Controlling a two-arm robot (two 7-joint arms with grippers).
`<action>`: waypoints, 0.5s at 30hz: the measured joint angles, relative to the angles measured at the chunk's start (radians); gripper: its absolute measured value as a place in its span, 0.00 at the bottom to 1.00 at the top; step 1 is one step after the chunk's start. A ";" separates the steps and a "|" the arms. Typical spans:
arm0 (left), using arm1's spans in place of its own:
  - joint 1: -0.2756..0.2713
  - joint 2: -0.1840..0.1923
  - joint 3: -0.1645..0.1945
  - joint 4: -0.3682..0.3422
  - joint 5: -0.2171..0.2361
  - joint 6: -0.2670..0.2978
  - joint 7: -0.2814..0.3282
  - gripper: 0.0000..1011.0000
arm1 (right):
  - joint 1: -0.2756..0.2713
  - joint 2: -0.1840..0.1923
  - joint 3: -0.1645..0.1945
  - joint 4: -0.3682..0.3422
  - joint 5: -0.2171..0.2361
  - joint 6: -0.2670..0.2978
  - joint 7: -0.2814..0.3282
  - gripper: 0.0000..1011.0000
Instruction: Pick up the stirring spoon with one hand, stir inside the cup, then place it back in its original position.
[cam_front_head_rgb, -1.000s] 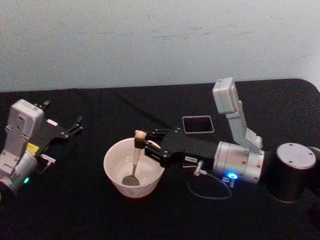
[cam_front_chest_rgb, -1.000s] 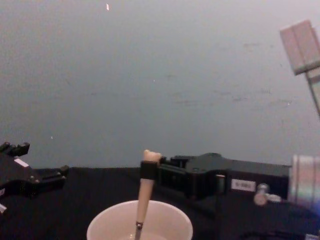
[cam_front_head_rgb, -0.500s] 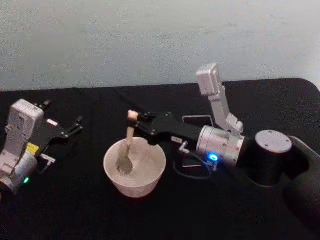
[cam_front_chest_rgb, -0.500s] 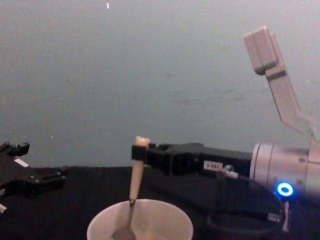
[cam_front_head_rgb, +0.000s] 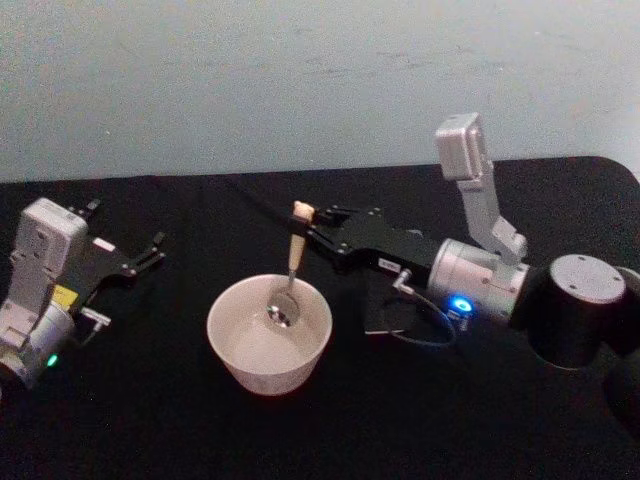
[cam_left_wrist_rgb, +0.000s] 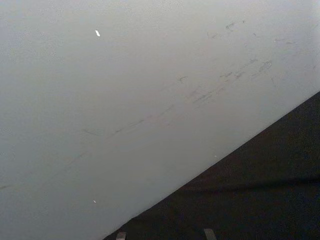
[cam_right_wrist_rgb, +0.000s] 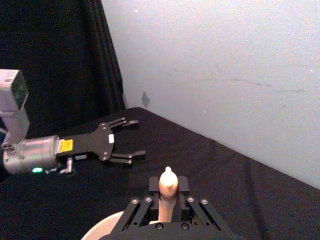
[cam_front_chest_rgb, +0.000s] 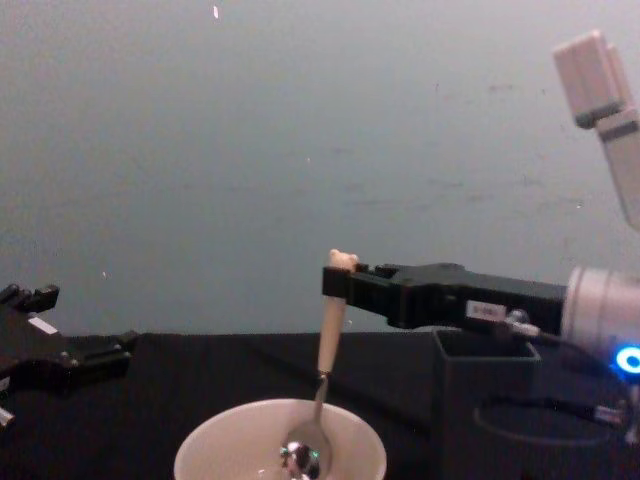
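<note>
Your right gripper (cam_front_head_rgb: 302, 226) reaches in from the right edge of the black table (cam_front_head_rgb: 150, 420), jaws pinching the slender cream stirring spoon with metal stem (cam_front_head_rgb: 291, 262) just below its bear-head top. The spoon's bowl hangs inside the wide cream-white round cup (cam_front_head_rgb: 265, 372), near the table's middle. The dark grey square holder (cam_front_chest_rgb: 482, 400) stands beside the cup, toward the right edge. Your left gripper (cam_front_head_rgb: 148, 252) is parked near the left edge, jaws spread.

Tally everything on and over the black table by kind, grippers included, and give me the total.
stirring spoon: 1
cup: 1
dark grey square holder: 1
grippers: 2 (right gripper shut on the spoon over the cup; left gripper open, parked at the table's left)
Total: 5
</note>
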 joint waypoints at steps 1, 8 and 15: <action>0.000 0.000 0.000 0.000 0.000 0.000 0.000 0.99 | -0.005 0.008 0.002 -0.009 0.001 0.000 0.003 0.21; 0.000 0.000 0.000 0.000 0.000 0.000 0.000 0.99 | -0.056 0.073 0.011 -0.091 0.021 0.009 0.041 0.21; 0.000 0.000 0.000 0.000 0.000 0.000 0.000 0.99 | -0.090 0.110 -0.017 -0.150 0.025 0.012 0.074 0.21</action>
